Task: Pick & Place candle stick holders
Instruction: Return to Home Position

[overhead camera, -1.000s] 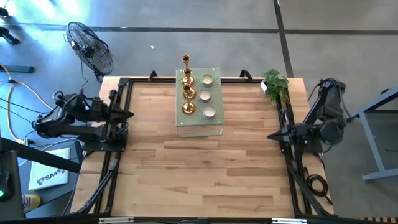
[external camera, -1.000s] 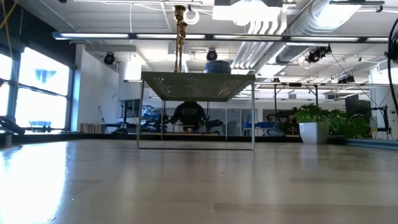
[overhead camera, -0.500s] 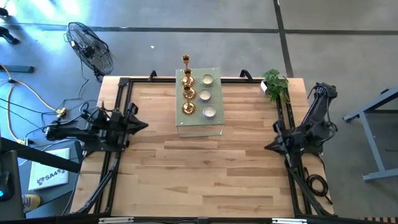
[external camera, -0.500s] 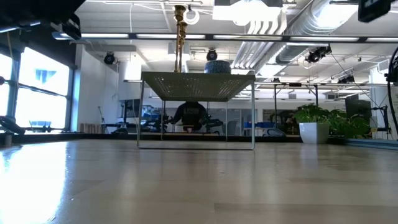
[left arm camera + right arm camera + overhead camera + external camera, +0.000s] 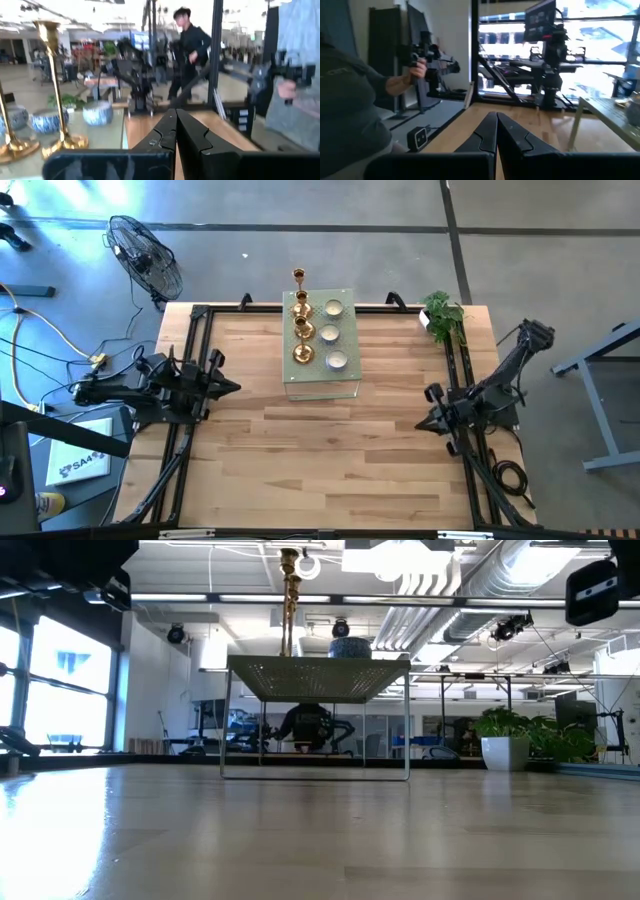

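Three gold candle stick holders stand in a row on a pale green perforated slab on thin legs at the table's far middle. Three low round cups stand in a row beside them. The low view shows the slab, gold stems and a cup. My left gripper is shut and empty at the table's left edge; its wrist view shows a gold holder and cups. My right gripper is shut and empty near the right edge, as its wrist view shows.
A potted plant stands at the far right corner. A fan stands on the floor beyond the far left corner. A black frame runs along the table's edges. A person stands beyond the table; another holds a handle device.
My left gripper has gone toward the table's right edge and a little toward the near edge. My right gripper has gone toward the near edge and slightly toward the table's left, its arm stretching lower. The holders, cups and slab have stayed put.
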Robot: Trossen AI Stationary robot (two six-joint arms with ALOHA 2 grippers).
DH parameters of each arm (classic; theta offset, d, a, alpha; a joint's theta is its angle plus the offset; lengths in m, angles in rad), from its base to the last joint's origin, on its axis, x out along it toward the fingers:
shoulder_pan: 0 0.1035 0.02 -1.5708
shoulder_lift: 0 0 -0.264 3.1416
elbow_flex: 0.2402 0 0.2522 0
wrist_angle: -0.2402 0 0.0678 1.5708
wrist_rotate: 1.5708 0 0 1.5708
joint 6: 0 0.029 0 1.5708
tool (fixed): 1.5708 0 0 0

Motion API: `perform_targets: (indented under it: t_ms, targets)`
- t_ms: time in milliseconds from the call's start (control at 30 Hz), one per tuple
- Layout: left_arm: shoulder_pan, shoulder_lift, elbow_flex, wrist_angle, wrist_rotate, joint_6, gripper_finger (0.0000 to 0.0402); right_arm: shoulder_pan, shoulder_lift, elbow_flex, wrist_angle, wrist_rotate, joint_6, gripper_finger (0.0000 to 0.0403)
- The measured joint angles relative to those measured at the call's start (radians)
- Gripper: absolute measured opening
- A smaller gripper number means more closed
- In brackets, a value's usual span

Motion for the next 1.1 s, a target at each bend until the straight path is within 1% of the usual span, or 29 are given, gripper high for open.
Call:
perform_targets:
  t_ms: [133, 233, 333, 533, 633, 767, 1000, 1100]
  targets:
    - [0.0, 0.001, -0.001, -0.053, 0.055, 0.031, 0.0, -0.124, -0.001, 0.0, -0.006, -0.174, -0.007, 0.0]
    - [0.0, 0.001, -0.001, -0.048, 0.106, 0.054, 0.0, -0.224, -0.001, 0.0, -0.028, -0.26, -0.007, 0.0]
    - [0.0, 0.0, -0.001, -0.033, 0.112, 0.08, 0.0, -0.301, -0.001, 0.0, -0.057, -0.329, 0.008, 0.0]
    - [0.0, 0.0, -0.001, -0.023, 0.085, 0.092, 0.0, -0.374, -0.022, 0.01, -0.158, -0.347, 0.016, 0.0]
    - [0.0, 0.0, -0.001, -0.02, 0.085, 0.086, 0.0, -0.383, -0.06, 0.051, -0.248, -0.368, 0.0, 0.0]
    - [0.0, 0.0, -0.001, -0.022, 0.084, 0.084, 0.0, -0.39, -0.137, 0.091, -0.371, -0.363, -0.012, 0.0]
    - [0.0, 0.0, -0.001, -0.022, 0.083, 0.083, 0.0, -0.391, -0.274, 0.062, -0.414, -0.357, -0.071, 0.0]
    - [0.0, 0.0, -0.001, -0.02, 0.097, 0.083, 0.0, -0.391, -0.293, 0.057, -0.418, -0.357, -0.071, 0.0]
